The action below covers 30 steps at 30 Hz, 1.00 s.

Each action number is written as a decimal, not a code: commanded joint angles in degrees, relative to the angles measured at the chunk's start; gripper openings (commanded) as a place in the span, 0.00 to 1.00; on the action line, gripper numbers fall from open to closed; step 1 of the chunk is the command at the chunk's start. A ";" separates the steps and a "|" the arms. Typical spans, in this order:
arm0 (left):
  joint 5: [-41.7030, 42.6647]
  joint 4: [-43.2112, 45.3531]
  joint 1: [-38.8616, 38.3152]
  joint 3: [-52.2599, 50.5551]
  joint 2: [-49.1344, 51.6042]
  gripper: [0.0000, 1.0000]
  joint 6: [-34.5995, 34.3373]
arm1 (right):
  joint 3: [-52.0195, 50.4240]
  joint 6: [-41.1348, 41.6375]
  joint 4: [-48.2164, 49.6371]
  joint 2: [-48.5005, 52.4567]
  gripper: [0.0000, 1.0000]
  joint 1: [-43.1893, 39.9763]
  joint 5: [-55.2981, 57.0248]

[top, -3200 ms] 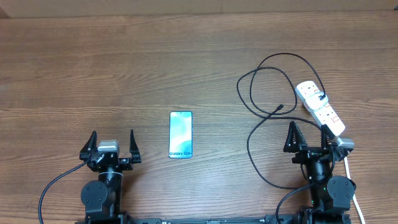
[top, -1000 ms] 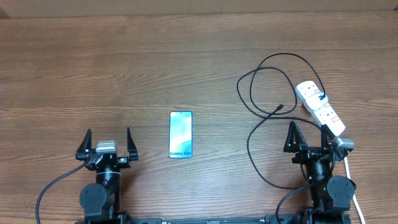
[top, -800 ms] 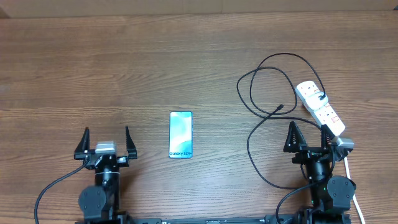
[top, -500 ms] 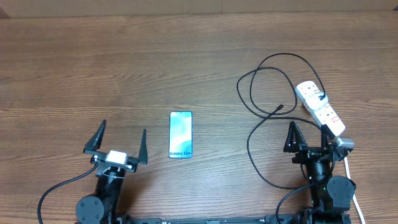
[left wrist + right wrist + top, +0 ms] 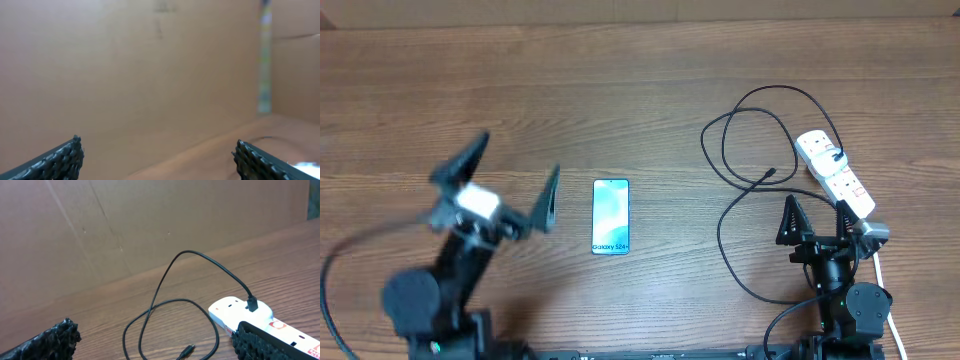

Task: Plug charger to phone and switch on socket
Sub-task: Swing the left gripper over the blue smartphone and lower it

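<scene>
Both grippers spread wide, nothing held

The left gripper (image 5: 520, 153) hovers with jaws apart just left of the phone (image 5: 611, 216), which lies flat, screen up, on the table (image 5: 620, 90). The right gripper (image 5: 814, 203) stands equally spread beside the socket (image 5: 834, 174). The charger (image 5: 722, 150) loops on the table, one end plugged into the socket, its free tip lying loose near the right gripper

Phone (image 5: 611, 216), light blue screen, near bottom edge: reads "Galaxy S24+".
</scene>
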 commanded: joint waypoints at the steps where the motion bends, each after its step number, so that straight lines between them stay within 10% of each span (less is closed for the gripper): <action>1: 12.96 -0.87 -0.15 13.16 13.14 1.00 -14.86 | -0.59 -0.07 0.15 -0.52 1.00 0.00 0.35; 17: 19.98 -7.21 -13.68 23.02 38.60 1.00 -25.11 | -0.59 -0.07 0.15 -0.52 1.00 0.00 0.35; 26: -36.13 -41.62 -31.26 27.63 40.68 1.00 -18.10 | -0.59 -0.04 0.15 -0.52 1.00 0.00 0.35; 30: -45.05 -53.27 -35.10 29.99 40.72 1.00 -21.88 | -0.59 -0.04 0.15 -0.52 1.00 0.00 0.33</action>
